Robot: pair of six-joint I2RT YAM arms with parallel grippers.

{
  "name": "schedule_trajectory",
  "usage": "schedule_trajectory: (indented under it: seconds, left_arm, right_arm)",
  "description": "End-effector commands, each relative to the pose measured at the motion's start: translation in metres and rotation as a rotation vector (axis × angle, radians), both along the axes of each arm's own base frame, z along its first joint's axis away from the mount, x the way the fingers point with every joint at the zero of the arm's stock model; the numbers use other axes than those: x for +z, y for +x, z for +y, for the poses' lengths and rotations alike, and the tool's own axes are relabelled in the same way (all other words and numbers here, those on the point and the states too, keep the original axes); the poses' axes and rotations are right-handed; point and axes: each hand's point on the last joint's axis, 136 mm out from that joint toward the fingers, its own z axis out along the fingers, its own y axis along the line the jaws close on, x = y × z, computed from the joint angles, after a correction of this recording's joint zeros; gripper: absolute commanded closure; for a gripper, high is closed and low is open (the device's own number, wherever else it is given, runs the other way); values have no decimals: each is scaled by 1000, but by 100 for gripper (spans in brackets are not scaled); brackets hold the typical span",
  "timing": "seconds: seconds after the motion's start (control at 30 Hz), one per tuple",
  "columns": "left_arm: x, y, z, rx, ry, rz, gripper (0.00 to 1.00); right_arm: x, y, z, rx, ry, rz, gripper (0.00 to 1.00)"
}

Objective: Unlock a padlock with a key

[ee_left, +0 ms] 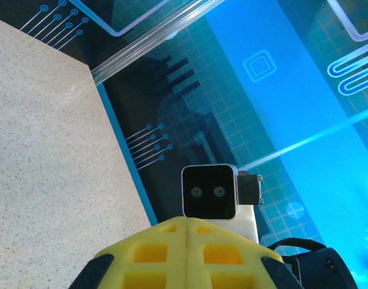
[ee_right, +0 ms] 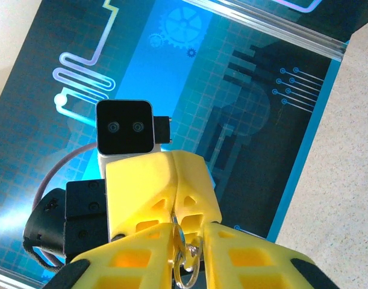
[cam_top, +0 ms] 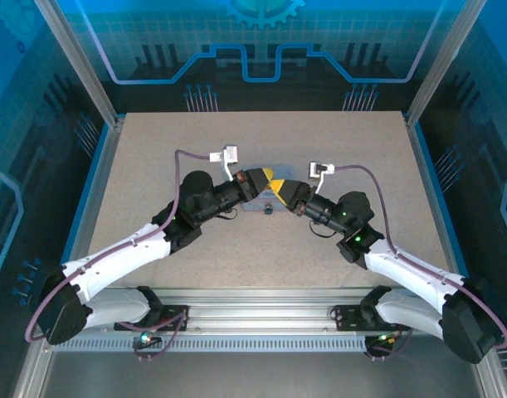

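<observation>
Yellow fingers of both arms meet tip to tip high over the table (cam_top: 153, 166).
The right fingers (ee_right: 141, 262) are part open around the thin silvery key (ee_right: 185, 259), its ring between their tips. The left fingers (ee_left: 153, 253) are pressed together, their tips right against the right ones. The padlock (cam_top: 268, 207), a small dark lump, lies on the table just nearer the arm bases than both sets of fingertips.

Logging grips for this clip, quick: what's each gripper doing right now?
Left gripper: closed; whether it holds anything cannot be told.
Right gripper: part open around the key.
</observation>
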Motion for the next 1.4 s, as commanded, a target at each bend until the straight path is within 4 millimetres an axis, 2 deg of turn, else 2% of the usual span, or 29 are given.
schedule_trajectory:
  seconds: [0.0,0.17,0.4,0.63,0.8,0.87,1.0,1.2,1.3,1.37]
  left_arm:
    - [12,-3,1,5,-44,-28,100]
    - [10,-3,-1,1,-43,-23,100]
    - [9,-5,-2,-5,-44,-18,100]
    - [9,-4,-2,0,-50,-20,100]
    - [7,-3,1,14,-35,-12,100]
    - [5,-3,5,32,-23,-4,77]
    - [4,-4,19,77,6,-9,53]
    - [-1,-8,37,112,54,4,48]
    - [-10,-11,42,114,92,25,47]
    - [-17,-13,43,110,107,36,43]
  right_arm:
    - [22,-2,-4,-25,34,-64,75]
    - [25,-2,-4,-28,36,-73,71]
    - [26,-2,-4,-26,36,-78,79]
    - [29,-4,-4,-16,32,-98,100]
    - [25,-5,-6,-20,12,-100,100]
    - [24,-7,-8,-22,-9,-106,100]
    - [16,-12,-14,-39,-96,-122,100]
    - [1,-23,-30,-90,-298,-201,100]
    - [-5,-28,-39,-114,-387,-246,100]
    - [-6,-32,-44,-128,-452,-312,100]
